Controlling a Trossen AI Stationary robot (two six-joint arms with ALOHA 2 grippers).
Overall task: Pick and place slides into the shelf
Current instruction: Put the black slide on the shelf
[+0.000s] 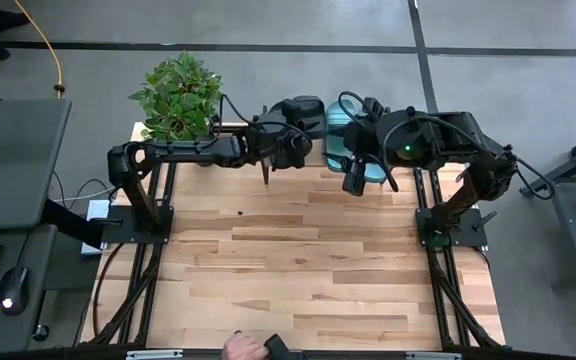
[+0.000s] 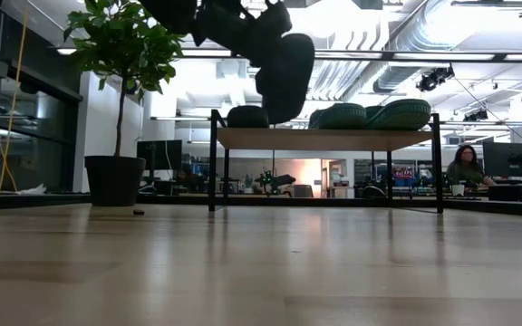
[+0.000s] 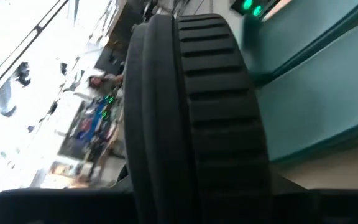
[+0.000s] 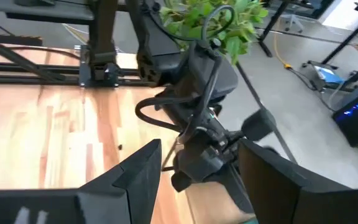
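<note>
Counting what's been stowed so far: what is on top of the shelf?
On the low wood-topped shelf sit one black rubber slide and two teal-green slides. The left pincer holds another black slide above it, hiding part of the top.

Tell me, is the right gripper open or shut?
Open: the right gripper shows its two dark fingers standing apart, with nothing between them.
</note>
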